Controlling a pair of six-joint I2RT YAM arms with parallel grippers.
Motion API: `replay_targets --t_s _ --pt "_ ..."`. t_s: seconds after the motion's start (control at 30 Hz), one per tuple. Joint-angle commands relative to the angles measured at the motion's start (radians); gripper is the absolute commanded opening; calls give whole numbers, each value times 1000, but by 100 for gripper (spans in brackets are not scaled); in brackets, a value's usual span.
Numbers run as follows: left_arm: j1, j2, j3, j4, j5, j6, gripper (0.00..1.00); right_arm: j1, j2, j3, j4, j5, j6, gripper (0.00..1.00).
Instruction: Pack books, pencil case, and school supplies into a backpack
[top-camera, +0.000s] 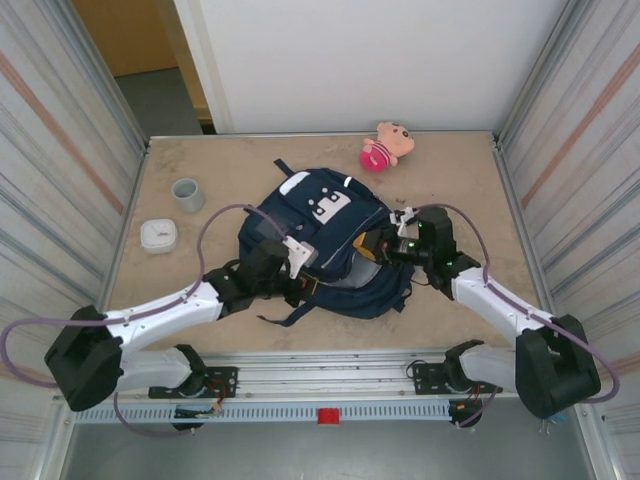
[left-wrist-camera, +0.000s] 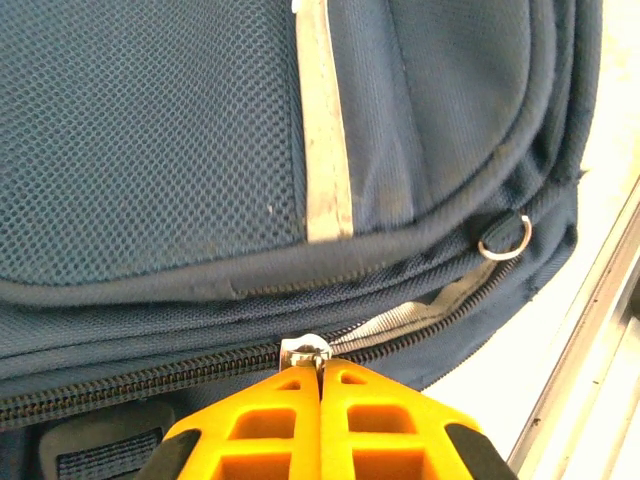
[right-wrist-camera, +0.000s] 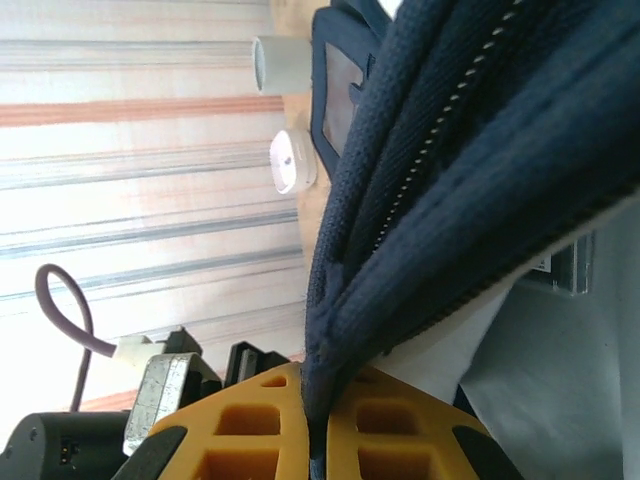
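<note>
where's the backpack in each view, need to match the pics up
top external: backpack mid-table, between both arms.
left wrist: its navy fabric across the upper frame, zipper slider pinched by the left end effector at bottom.
right wrist: a fold from upper right down into the right end effector.
shared landmark: the zipper track, in both wrist views.

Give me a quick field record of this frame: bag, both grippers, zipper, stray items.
backpack: navy, lying mid-table between the two arms
left gripper: shut on the zipper pull
zipper: meshed on one side of the pull, gaping with grey lining showing on the other
right gripper: shut, pinching a fold of the backpack's edge beside a zipper line
left of the bag: grey cup, white rounded box
far edge: plush toy
</note>
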Motion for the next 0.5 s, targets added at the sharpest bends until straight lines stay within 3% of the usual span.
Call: replay_targets --t_s 0.0,0.23,0.47 --pt "-16 -61 0 -10 -27 6 0 -2 -44 47 -3 -11 4 6" --pt "-58 -7 17 130 28 -23 0 94 -13 82 70 33 44 6" --pt "-117 52 47 324 96 -72 0 98 46 75 45 50 -1 5"
